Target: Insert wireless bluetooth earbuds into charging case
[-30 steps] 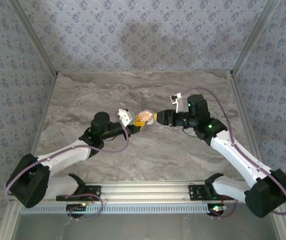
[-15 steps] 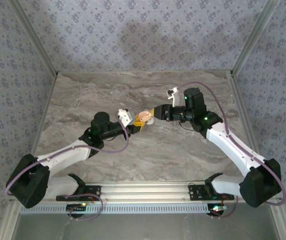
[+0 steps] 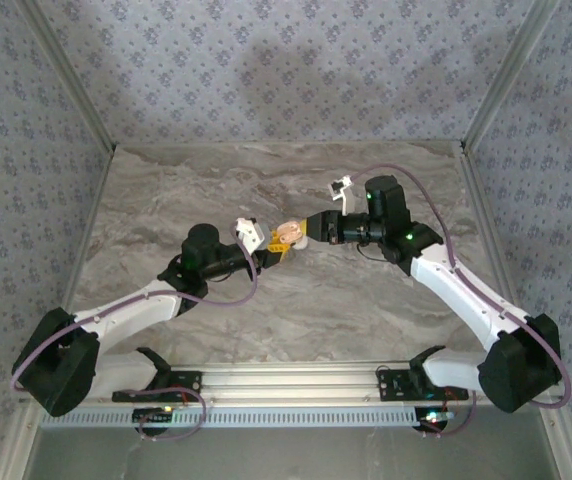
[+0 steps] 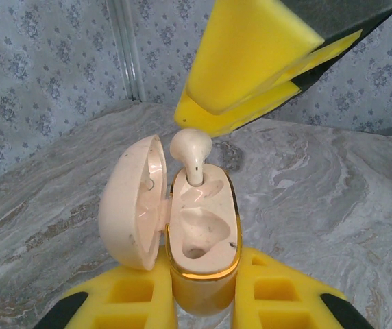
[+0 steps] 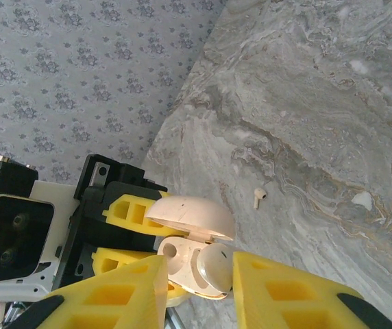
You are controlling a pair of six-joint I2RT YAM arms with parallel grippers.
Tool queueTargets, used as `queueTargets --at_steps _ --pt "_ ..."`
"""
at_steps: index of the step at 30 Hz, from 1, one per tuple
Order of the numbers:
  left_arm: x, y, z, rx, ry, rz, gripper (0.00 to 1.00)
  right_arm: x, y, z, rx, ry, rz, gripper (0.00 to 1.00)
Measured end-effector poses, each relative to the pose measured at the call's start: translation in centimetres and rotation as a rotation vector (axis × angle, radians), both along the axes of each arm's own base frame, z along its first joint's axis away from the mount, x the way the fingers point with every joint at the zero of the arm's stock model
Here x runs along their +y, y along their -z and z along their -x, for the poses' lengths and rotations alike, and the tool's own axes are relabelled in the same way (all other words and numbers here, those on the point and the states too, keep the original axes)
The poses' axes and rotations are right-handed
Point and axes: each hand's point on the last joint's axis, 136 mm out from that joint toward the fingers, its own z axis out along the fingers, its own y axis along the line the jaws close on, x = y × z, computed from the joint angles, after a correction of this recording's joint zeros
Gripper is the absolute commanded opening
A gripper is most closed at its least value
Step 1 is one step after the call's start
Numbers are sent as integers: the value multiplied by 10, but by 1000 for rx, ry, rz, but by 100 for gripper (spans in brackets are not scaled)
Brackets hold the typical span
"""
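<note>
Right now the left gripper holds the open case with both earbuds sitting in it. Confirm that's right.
Not right. The left gripper does hold the open case, but just one earbud stands in it, the left wrist view showing the nearer slot empty. What looks like the other earbud lies on the table in the right wrist view.

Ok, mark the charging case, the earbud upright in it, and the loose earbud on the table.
charging case (image 4: 200,232): left wrist view, inner tray.
upright earbud (image 4: 190,146): left wrist view, rounded head.
loose earbud (image 5: 258,197): right wrist view, its body.

Earbud (image 4: 192,154) in charging case (image 4: 203,236), case within left claw (image 4: 203,296), second earbud (image 5: 258,197) on table (image 5: 319,103)
</note>
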Motion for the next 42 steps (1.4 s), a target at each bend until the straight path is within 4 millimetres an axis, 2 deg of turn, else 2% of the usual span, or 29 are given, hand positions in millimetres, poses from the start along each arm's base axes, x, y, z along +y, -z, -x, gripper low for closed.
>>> queueTargets --at_steps 12,42 --pt "2 -1 -3 -4 -20 0 12 1 1 1 3 -2 3 27" --pt "3 -1 -6 -6 -37 -1 12 2 -2 5 -9 4 10 24"
